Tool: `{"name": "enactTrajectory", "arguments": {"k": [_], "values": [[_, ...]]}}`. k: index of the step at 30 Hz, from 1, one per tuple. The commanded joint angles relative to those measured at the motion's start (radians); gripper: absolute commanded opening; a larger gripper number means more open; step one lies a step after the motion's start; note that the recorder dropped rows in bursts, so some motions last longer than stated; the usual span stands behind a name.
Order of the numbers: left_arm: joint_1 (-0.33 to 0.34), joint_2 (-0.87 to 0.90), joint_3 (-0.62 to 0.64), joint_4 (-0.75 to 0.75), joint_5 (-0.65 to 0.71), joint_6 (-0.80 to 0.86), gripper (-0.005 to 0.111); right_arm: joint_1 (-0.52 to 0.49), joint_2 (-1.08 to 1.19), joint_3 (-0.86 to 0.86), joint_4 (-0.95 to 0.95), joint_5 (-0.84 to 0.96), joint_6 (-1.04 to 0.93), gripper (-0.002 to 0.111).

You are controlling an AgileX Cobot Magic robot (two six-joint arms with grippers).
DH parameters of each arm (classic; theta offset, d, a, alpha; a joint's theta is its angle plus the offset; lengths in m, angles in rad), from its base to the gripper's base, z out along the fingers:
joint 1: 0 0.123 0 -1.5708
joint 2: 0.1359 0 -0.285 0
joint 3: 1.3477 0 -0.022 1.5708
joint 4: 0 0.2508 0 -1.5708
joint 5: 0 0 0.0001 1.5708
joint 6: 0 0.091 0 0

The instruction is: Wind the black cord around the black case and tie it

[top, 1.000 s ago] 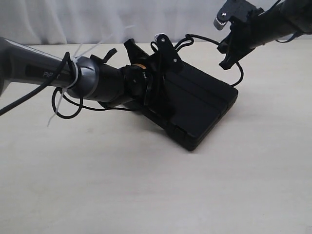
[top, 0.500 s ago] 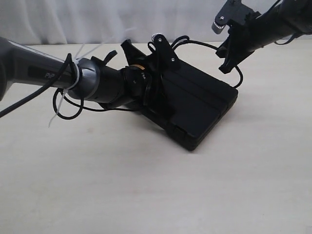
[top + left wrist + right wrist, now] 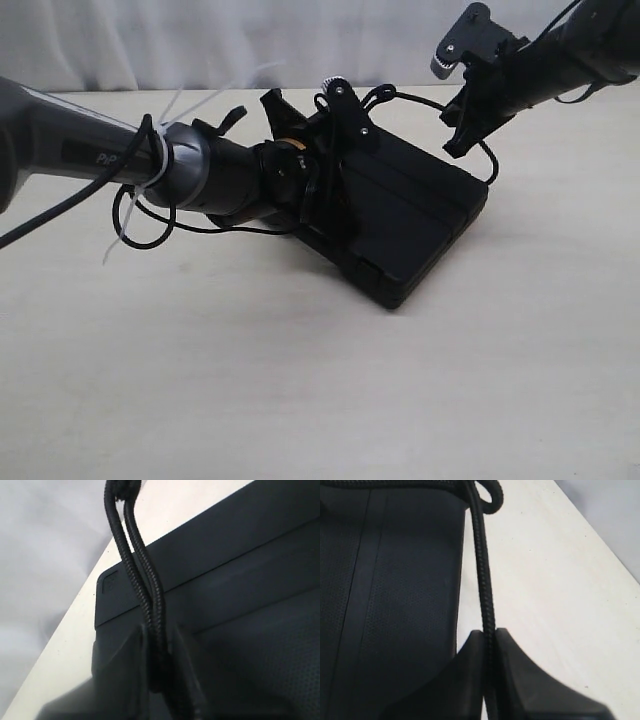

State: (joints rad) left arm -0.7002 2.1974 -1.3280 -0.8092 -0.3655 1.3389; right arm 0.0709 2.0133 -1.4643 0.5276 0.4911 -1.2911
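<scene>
Black case [image 3: 410, 215] sat near the surface's [image 3: 300, 380] far edge, black cord [image 3: 483, 580] running round its far end. Left fingers [image 3: 127, 680] and right fingers [image 3: 520, 680] each pinched the cord. Wrap looked partial, no knot tied yet imo.

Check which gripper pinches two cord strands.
The left gripper: two strands of the black cord sit between its jaws; the right gripper clamps a single strand.
</scene>
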Motion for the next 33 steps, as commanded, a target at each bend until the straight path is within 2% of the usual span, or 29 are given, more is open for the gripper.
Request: {"name": "enactTrajectory", "arguments": {"k": [1,5,10,18,23,28,33], "values": [[-0.011,-0.006,0.000,0.025,-0.031,-0.006,0.000,0.002,-0.004,0.005,0.008,-0.012,0.007,0.004],[-0.066,-0.006,0.000,0.144,-0.036,-0.004,0.000,0.002,-0.004,0.005,0.008,-0.008,0.007,0.004],[-0.102,-0.006,0.000,0.216,-0.032,-0.001,0.000,0.002,-0.004,0.005,0.008,0.000,0.007,0.004],[-0.101,-0.006,0.000,0.145,-0.126,0.044,0.000,0.002,-0.004,0.005,0.006,0.017,0.002,0.004],[-0.106,-0.006,0.000,0.160,-0.081,0.054,0.000,0.002,-0.004,0.005,0.006,0.015,0.003,0.004],[-0.109,-0.006,0.000,0.305,0.070,0.051,0.000,0.002,-0.004,0.005,0.015,0.012,0.003,0.004],[-0.109,-0.006,0.000,0.320,0.029,0.020,0.003,0.002,-0.004,0.005,0.018,0.012,0.003,0.004]]}}
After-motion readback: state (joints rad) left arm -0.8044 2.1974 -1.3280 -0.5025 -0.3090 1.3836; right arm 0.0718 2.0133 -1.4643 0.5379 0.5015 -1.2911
